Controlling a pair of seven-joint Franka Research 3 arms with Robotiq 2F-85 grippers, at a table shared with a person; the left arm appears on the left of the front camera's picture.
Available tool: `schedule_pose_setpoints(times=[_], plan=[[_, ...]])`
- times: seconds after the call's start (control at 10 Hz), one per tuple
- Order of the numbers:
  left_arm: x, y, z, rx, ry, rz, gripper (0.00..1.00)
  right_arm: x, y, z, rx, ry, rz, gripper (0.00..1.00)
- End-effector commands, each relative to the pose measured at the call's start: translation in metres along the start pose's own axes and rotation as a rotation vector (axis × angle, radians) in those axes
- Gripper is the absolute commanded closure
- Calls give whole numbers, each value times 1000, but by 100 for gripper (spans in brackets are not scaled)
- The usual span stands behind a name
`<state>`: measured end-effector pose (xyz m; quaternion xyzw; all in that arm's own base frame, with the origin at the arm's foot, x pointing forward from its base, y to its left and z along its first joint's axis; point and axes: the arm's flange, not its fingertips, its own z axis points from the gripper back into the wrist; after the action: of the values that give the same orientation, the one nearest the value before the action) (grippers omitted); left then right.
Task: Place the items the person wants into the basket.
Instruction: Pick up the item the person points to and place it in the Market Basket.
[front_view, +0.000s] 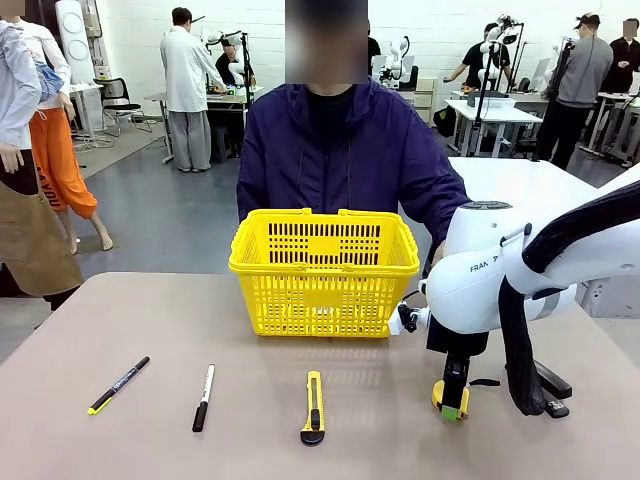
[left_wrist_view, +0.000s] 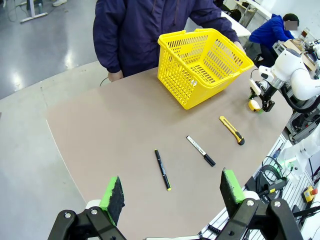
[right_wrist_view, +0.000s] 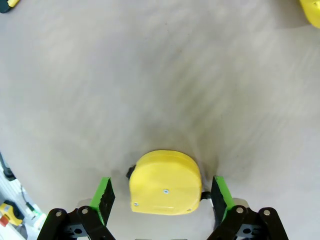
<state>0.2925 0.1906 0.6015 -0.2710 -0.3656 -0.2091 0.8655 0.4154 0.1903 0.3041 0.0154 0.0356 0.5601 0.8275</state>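
The yellow tape measure (right_wrist_view: 166, 182) lies on the table between the green pads of my right gripper (right_wrist_view: 160, 197). A narrow gap shows on each side, so the jaws are open around it. From the front, the right gripper (front_view: 452, 398) points straight down over the tape measure (front_view: 441, 395), right of the yellow basket (front_view: 325, 270). The black stapler (front_view: 552, 384) lies just beyond, partly behind a cable. The black pen (front_view: 118, 385) lies at the front left. My left gripper (left_wrist_view: 172, 192) hangs open high above the pen (left_wrist_view: 162, 169). The person (front_view: 345, 150) stands behind the basket.
A white marker (front_view: 203, 397) and a yellow-and-black box cutter (front_view: 314, 407) lie in a row between the pen and the tape measure. The tan table (front_view: 200, 320) has bare room left of the basket. The right arm's white body looms over the right side.
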Motion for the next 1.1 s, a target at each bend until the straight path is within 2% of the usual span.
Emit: schedule_pose_setpoints(times=[0.0,0.1,0.2,0.3,0.4,0.6,0.7,0.8,1.0], plan=[[0,1,2,-16,-15,-18,0,-1,1,-1,-77,19,5,53],[0,1,2,-16,-15,-18,0,-1,2,1,-85,19,-2,53],[0,1,2,-16,-15,-18,0,-1,3,1,-88,20,-4,100],[0,1,2,-16,-15,-18,0,0,3,0,-90,21,-7,58],[0,1,2,-16,-15,-18,0,0,3,-1,-92,22,-3,100],[0,1,2,-16,-15,-18,0,0,4,-1,-97,24,-4,100],[0,1,2,-16,-15,-18,0,0,5,1,-99,26,-26,88],[0,1,2,-16,-15,-18,0,-3,10,14,-89,23,-110,88],[0,1,2,-16,-15,-18,0,-8,39,83,-39,104,-367,91]])
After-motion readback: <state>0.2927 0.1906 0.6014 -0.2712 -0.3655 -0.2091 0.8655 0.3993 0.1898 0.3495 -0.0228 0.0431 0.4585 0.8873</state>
